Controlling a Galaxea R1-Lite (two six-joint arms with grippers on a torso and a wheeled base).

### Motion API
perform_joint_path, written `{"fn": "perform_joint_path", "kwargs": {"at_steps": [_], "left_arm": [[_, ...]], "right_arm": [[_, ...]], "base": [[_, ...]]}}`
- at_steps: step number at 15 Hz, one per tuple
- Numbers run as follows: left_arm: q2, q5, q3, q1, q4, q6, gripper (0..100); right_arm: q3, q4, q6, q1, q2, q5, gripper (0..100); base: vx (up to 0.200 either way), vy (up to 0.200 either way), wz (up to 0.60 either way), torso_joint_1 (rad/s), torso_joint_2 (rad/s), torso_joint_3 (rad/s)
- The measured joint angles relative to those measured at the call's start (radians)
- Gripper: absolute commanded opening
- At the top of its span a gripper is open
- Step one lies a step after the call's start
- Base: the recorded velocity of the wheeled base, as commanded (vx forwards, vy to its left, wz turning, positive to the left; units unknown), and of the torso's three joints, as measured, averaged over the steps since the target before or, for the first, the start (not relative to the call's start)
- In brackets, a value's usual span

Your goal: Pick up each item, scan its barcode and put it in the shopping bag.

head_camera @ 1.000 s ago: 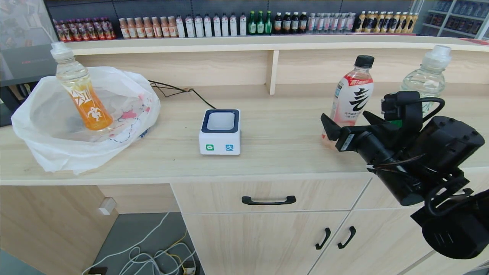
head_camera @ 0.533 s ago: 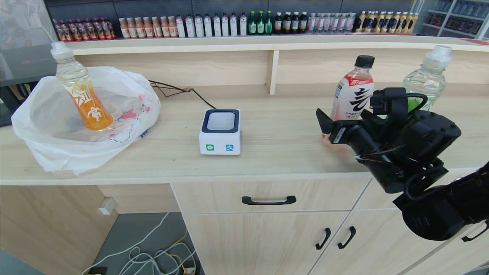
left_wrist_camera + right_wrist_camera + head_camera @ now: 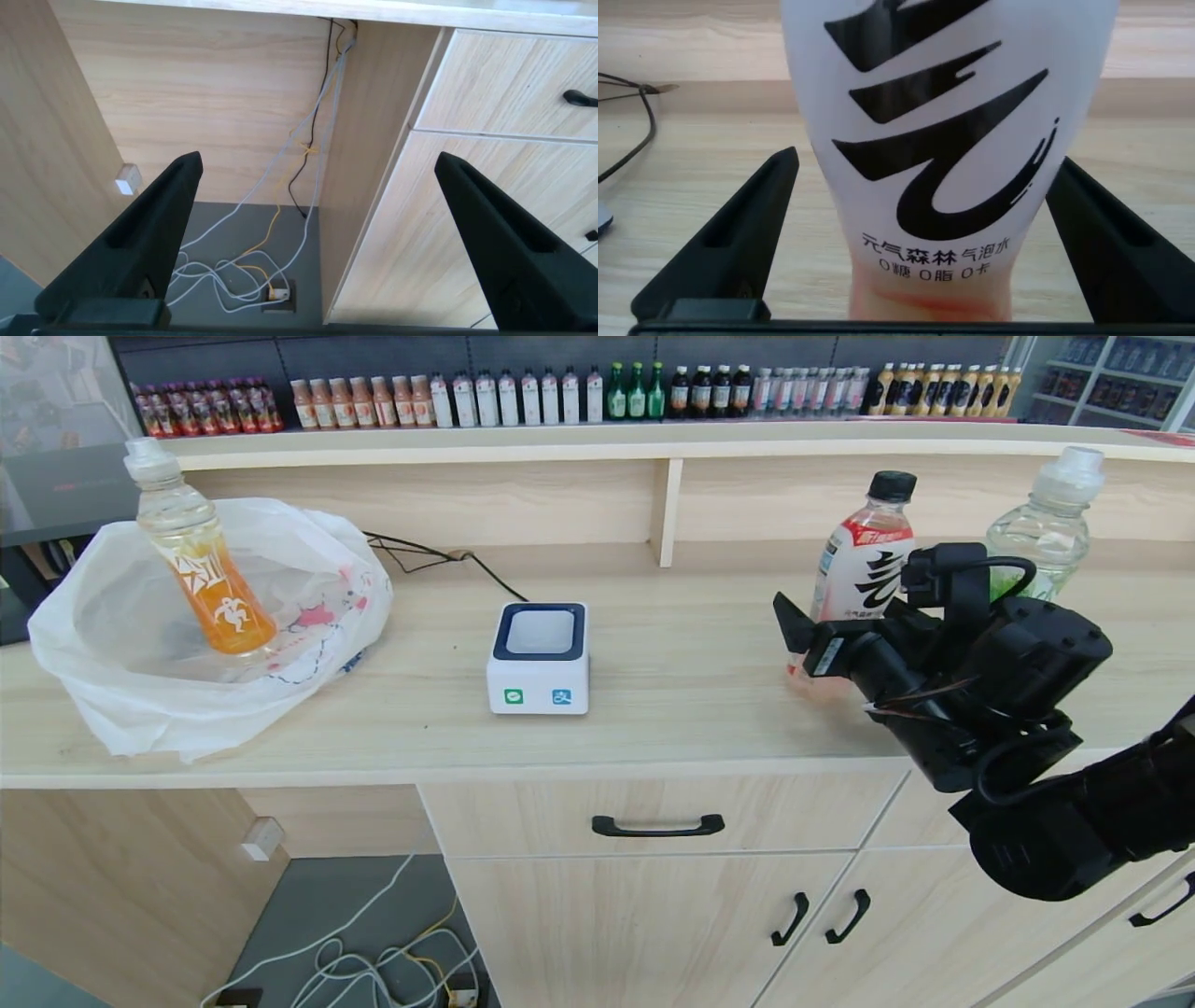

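Right tool (image 3: 926, 161) astride black-capped bottle (image 3: 864, 565), white label, black brushstrokes.

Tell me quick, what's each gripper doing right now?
Left gripper: open, empty.
Right gripper: open, fingers either side of the pink bottle.

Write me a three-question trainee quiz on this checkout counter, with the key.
1. True or false: the right gripper is shut on the pink bottle.
2. What stands in the shopping bag? A) an orange bottle B) a can C) nothing
3. How many bottles stand on the counter to the right of the scanner?

Key:
1. False. It is open, astride the bottle, with gaps on both sides.
2. A.
3. Two: the pink bottle and the clear bottle.
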Motion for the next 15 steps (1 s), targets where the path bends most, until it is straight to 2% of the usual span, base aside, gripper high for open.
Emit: {"fn": "perform_joint_path", "kwargs": {"at_steps": [6,7,15], "left_arm": [[0.0,0.0,0.0,0.0,0.0,0.0,100],[0.0,0.0,0.0,0.0,0.0,0.0,100],[0.0,0.0,0.0,0.0,0.0,0.0,100]], "right_arm": [[-0.026,0.001,-0.002,-0.009,0.001,-0.003,100],[-0.026,0.001,-0.002,-0.008,0.001,-0.004,0],[-0.051,0.002,-0.002,-0.005,-0.005,0.0,0]], "base": [[0.0,0.0,0.0,0.0,0.0,0.0],[0.0,0.0,0.0,0.0,0.0,0.0],[0.0,0.0,0.0,0.0,0.0,0.0]]}}
